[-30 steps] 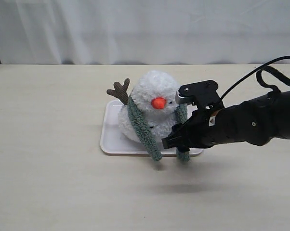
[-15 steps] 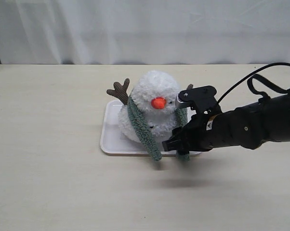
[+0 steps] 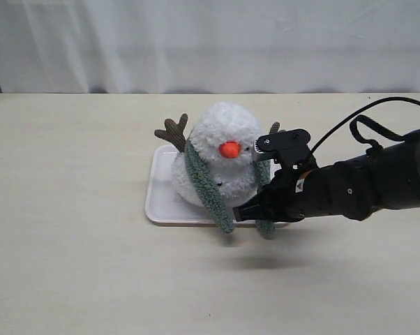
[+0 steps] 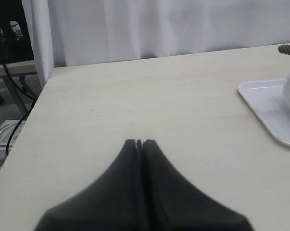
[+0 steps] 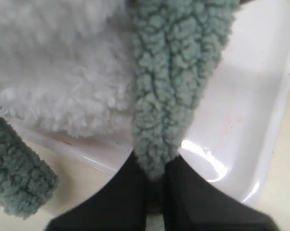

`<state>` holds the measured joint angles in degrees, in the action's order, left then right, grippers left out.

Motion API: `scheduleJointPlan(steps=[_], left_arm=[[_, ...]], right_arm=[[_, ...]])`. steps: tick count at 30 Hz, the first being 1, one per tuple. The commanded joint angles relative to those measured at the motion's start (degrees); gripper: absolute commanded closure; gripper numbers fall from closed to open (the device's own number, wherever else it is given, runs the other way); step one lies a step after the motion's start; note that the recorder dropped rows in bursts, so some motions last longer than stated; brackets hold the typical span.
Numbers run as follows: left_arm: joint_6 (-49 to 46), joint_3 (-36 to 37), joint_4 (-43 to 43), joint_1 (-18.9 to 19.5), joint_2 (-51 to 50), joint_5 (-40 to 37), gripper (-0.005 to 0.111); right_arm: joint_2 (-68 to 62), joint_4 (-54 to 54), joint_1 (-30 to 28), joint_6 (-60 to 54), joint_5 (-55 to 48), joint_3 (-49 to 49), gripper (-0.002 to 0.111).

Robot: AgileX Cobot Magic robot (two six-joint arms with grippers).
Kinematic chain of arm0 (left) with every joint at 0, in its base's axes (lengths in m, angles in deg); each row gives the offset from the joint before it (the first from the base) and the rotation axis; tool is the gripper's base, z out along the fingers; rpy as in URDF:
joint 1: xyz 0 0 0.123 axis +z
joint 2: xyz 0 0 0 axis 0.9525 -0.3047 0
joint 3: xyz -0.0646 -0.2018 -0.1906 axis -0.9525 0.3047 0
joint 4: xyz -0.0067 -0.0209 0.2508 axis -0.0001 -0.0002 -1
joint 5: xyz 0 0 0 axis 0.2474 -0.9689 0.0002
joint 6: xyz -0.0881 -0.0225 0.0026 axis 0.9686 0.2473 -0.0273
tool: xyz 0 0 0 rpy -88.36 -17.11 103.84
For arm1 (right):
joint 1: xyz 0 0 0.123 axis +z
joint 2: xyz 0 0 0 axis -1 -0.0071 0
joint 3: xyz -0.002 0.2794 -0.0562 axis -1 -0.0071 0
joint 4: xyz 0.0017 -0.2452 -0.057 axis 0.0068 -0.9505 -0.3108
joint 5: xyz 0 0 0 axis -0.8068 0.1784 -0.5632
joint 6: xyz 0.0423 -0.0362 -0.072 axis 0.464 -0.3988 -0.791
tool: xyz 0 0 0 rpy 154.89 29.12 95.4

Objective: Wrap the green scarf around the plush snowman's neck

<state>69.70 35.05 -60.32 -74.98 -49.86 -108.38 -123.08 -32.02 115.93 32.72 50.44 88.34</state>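
Observation:
The plush snowman (image 3: pixel 220 164) sits on a pale tray (image 3: pixel 161 202), orange nose facing forward. The green scarf (image 3: pixel 206 188) lies draped round its neck, one end hanging down its front on the left side, the other end (image 3: pixel 265 174) down the right side. My right gripper (image 3: pixel 250 211) is shut on that right end, low at the tray's front edge. In the right wrist view the scarf (image 5: pixel 171 91) runs into the pinched jaws of the right gripper (image 5: pixel 154 175), with the white fluff (image 5: pixel 58 72) beside it. The left gripper (image 4: pixel 139 143) is shut, empty, over bare table.
The tray (image 4: pixel 270 108) rim shows in the left wrist view, with the table edge and a white curtain (image 4: pixel 159 24) behind. A brown twig arm (image 3: pixel 172 132) sticks up at the snowman's left. The right arm's black cable (image 3: pixel 363 122) loops above the table.
The right gripper, only now closed on the scarf's right end, has sunk a little. The snowman and left end have not moved.

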Motion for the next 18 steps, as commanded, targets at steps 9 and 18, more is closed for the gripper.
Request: scheduleJointPlan(steps=[9,18], left_arm=[[0.1,0.2,0.0,0.1,0.1,0.9,0.107],[0.1,0.2,0.0,0.1,0.1,0.9,0.107]], right_arm=[[6.2,7.2,-0.2,0.4,-5.7,-0.2,0.104],[9.5,16.3,0.2,-0.9,-8.5,-0.2,0.104]])
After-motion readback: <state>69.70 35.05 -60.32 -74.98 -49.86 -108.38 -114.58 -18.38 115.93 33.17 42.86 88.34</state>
